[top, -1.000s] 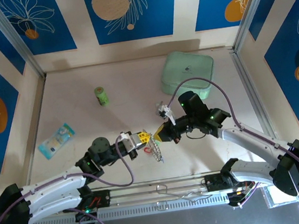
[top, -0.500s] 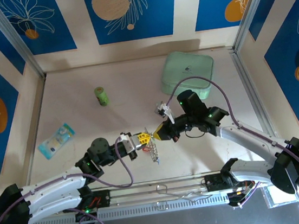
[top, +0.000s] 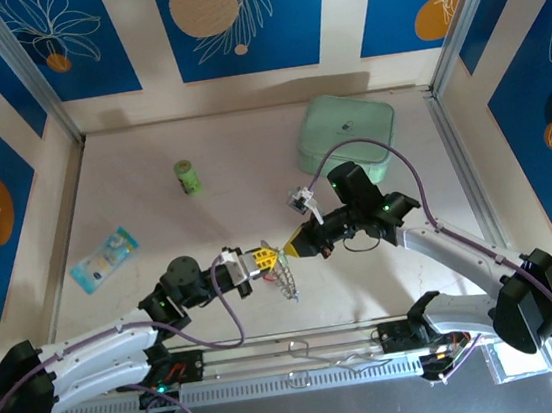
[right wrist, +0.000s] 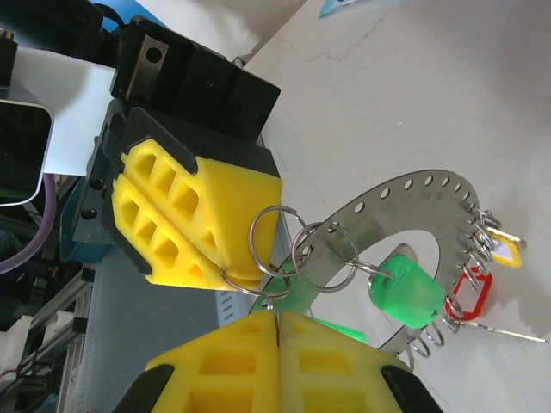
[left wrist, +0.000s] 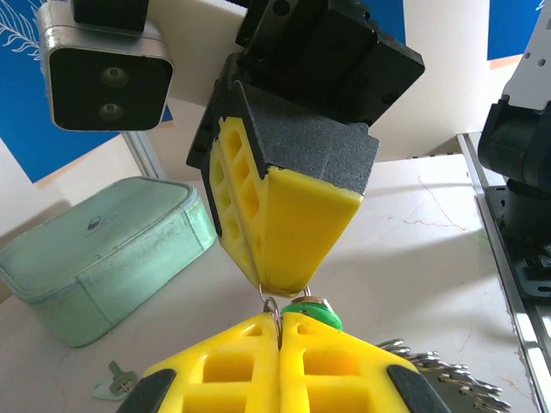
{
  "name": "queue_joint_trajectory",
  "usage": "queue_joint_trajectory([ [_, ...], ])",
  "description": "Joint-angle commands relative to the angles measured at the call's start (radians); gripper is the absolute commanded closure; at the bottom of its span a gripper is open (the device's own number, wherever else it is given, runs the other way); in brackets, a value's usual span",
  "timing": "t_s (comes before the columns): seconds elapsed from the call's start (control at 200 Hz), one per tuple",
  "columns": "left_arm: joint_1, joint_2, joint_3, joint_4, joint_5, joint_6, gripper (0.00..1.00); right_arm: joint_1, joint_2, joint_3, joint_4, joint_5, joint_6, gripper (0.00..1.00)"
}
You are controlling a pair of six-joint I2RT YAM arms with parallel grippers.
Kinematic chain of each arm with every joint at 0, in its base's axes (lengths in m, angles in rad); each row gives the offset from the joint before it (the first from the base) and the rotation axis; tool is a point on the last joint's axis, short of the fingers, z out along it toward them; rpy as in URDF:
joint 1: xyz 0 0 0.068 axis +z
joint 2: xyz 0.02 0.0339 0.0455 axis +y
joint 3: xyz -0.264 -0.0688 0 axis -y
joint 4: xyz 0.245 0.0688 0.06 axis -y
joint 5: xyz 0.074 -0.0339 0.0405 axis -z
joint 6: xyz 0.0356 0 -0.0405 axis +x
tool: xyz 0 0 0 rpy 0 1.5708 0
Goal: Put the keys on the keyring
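- The left gripper (top: 265, 258) and the right gripper (top: 289, 250) are meeting tip to tip above the near middle of the table (top: 243, 185).
- The left gripper's yellow fingers (right wrist: 194, 219) are pressing fully together, and they are pinching the small wire rings (right wrist: 269, 237) at their tip.
- The right gripper's fingers (left wrist: 284, 228) are also pressing together with no gap. Their tip is touching the same rings, but I cannot tell if it is really gripping them.
- The keyring (right wrist: 413, 194) is hanging from these rings, just below the two tips and on the near side of them. From the right wrist it is looking like a curved silver band with holes.
- The keys (right wrist: 469, 288) are hanging along the keyring, with a green tag (right wrist: 405, 291), a red one and a yellow one.
- A loose key (left wrist: 116, 379) is lying on the table near the mint-green box (top: 348, 135), which is sitting at the far right.
- A green bottle (top: 187, 177) is standing far left of the middle, and a blue packet (top: 104, 258) is lying at the left.
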Motion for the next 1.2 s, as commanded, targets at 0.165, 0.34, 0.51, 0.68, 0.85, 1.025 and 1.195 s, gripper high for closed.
queue_joint_trajectory([
  [0.165, -0.013, -0.009, 0.002, 0.125, 0.083, 0.019, 1.00, 0.005, 0.034, 0.040, -0.013, -0.041, 0.009, 1.00],
  [0.34, -0.013, -0.008, -0.004, 0.149, 0.091, 0.018, 1.00, -0.011, 0.046, 0.038, -0.009, -0.098, 0.018, 1.00],
  [0.51, -0.013, -0.009, -0.013, 0.181, 0.102, 0.010, 1.00, -0.029, 0.050, 0.024, 0.003, -0.147, 0.023, 1.00],
  [0.68, -0.013, -0.015, -0.017, 0.194, 0.107, 0.004, 1.00, -0.048, 0.047, 0.009, 0.010, -0.151, 0.029, 1.00],
  [0.85, -0.013, -0.010, -0.017, 0.202, 0.112, 0.001, 1.00, -0.048, 0.062, 0.017, 0.002, -0.144, 0.037, 1.00],
  [1.025, -0.013, -0.004, -0.016, 0.209, 0.115, 0.004, 1.00, -0.042, 0.083, 0.032, -0.017, -0.143, 0.033, 1.00],
  [1.195, -0.013, -0.005, -0.019, 0.216, 0.115, 0.003, 1.00, -0.043, 0.089, 0.034, -0.016, -0.159, 0.039, 1.00],
])
